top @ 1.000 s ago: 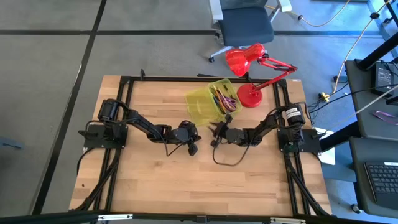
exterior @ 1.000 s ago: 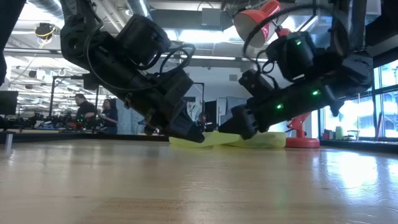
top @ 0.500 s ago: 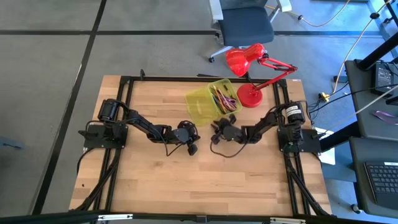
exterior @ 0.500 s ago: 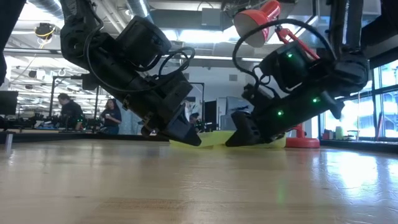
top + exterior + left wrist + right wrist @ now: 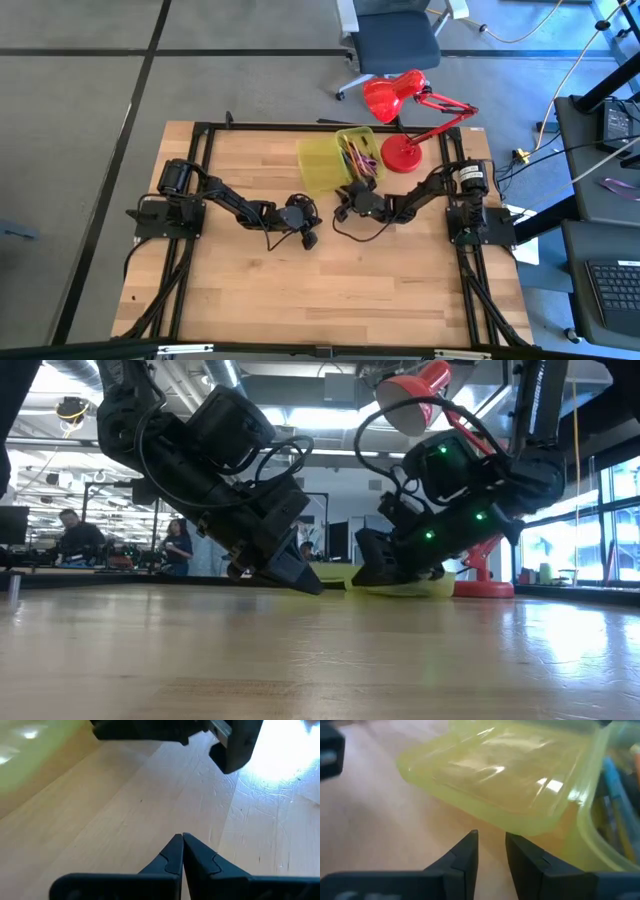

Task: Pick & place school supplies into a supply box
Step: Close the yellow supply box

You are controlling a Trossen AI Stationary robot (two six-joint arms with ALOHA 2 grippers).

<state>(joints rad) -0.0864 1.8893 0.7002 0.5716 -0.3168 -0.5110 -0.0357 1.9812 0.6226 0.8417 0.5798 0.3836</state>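
Swung in over the last second to the near edge of the supply box (image 5: 338,165), right gripper (image 5: 343,209) empty, fingers slightly apart at the bare lid half, supplies (image 5: 361,158) already inside; left gripper (image 5: 309,238) shut beside it — closing likely next.

Grey floor (image 5: 90,90) with dark lines, office chair (image 5: 395,40) behind the wooden table (image 5: 300,290).
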